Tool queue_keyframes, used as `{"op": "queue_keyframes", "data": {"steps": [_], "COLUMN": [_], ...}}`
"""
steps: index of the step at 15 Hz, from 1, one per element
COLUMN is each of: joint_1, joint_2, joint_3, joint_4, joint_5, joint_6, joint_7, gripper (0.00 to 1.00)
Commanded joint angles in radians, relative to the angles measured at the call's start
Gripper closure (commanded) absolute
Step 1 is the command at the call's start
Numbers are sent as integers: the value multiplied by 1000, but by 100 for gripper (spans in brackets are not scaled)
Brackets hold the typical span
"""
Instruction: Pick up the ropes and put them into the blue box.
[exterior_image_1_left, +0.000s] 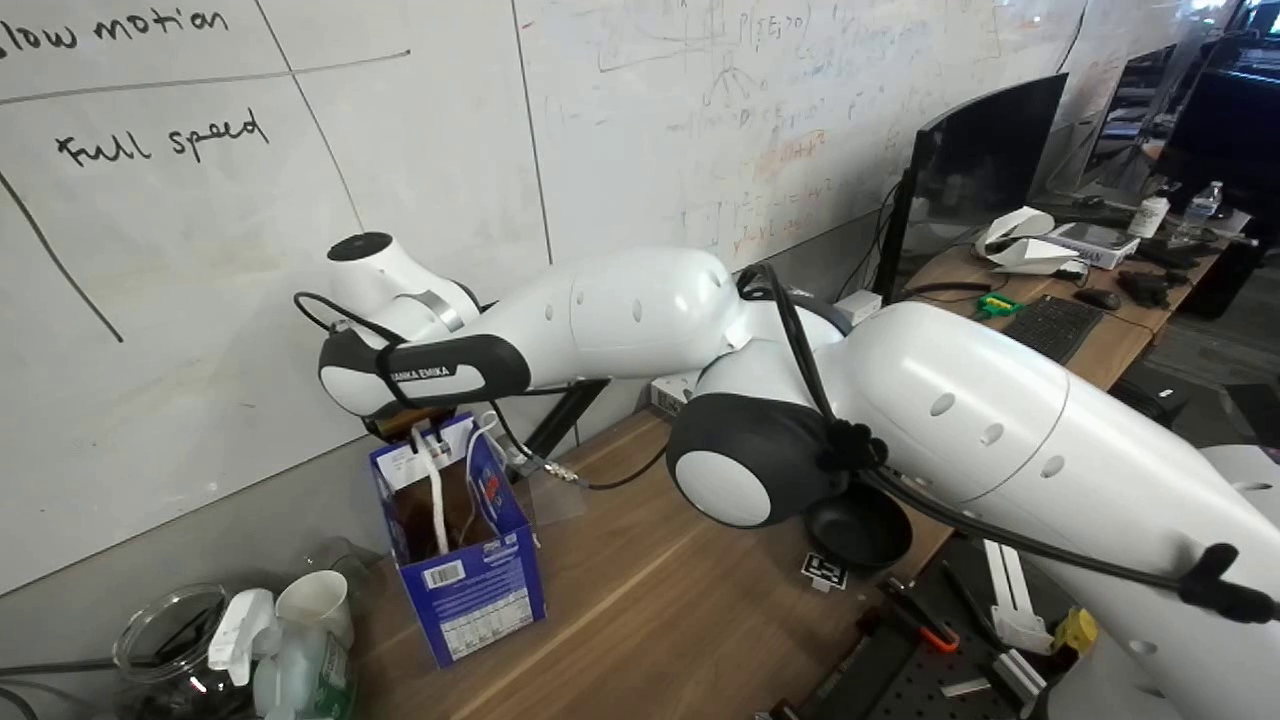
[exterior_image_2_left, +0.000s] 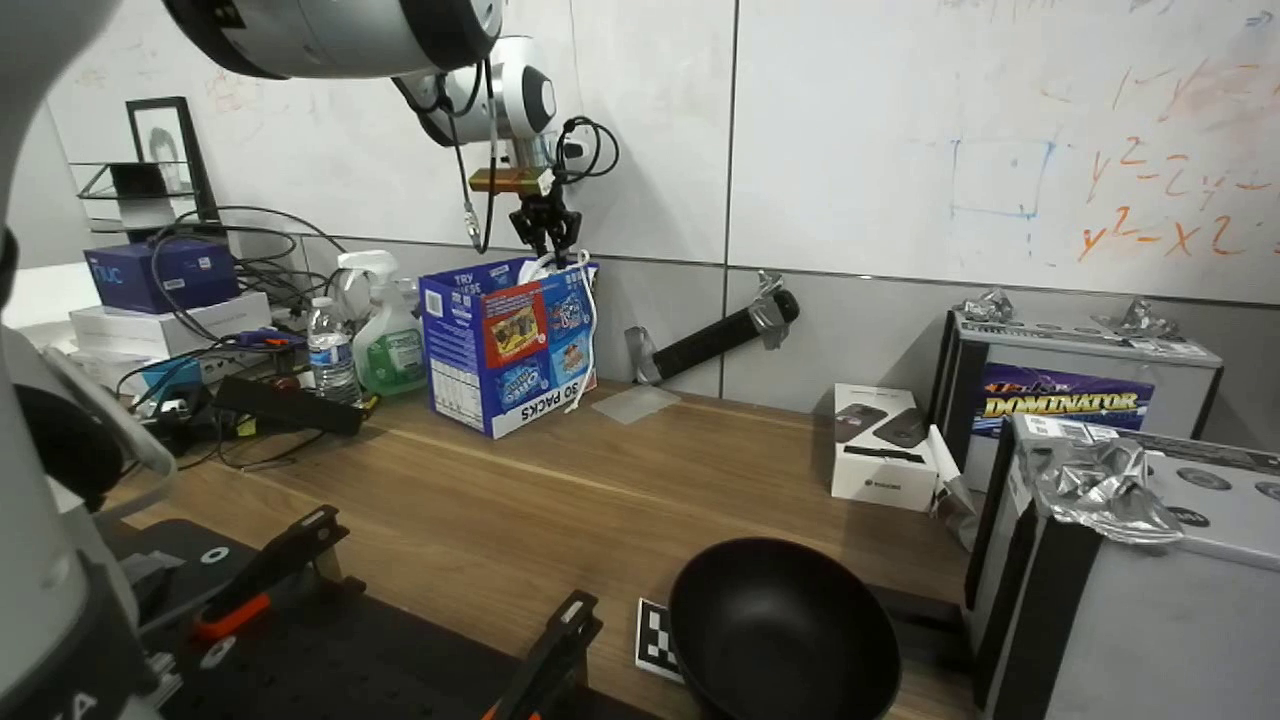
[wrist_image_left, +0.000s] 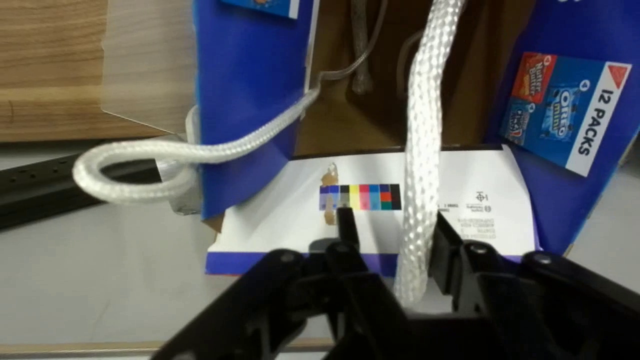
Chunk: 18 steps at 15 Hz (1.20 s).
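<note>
1. I saw that the long white braided rope (wrist_image_left: 424, 125) had a soft gloss.
2. My slim black gripper fingers (wrist_image_left: 446, 255) looked matt.
3. The upright blue cardboard box (exterior_image_2_left: 460, 340) was smooth.
4. The flat brown wooden tabletop (exterior_image_2_left: 520, 510) showed grain.

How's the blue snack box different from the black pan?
The blue snack box has corners; the black pan is round. The blue snack box has colourful pictures; the black pan looks plain. The blue snack box stands tall; the black pan sits low. Both are open on top and on the wooden table.
</note>
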Motion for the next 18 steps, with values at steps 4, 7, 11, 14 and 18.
{"op": "queue_keyframes", "data": {"steps": [4, 7, 11, 14, 18], "joint_1": [14, 22, 50, 69, 102], "joint_2": [13, -26, -118, -194, -307], "joint_3": [-24, -23, -21, -3, -11], "joint_4": [59, 31, -19, -51, -116], "joint_5": [-20, -23, -34, -32, -37], "joint_6": [-47, -52, -58, -92, -240], "joint_7": [25, 18, 8, -4, 11], "gripper": [96, 92, 93, 93, 93]}}
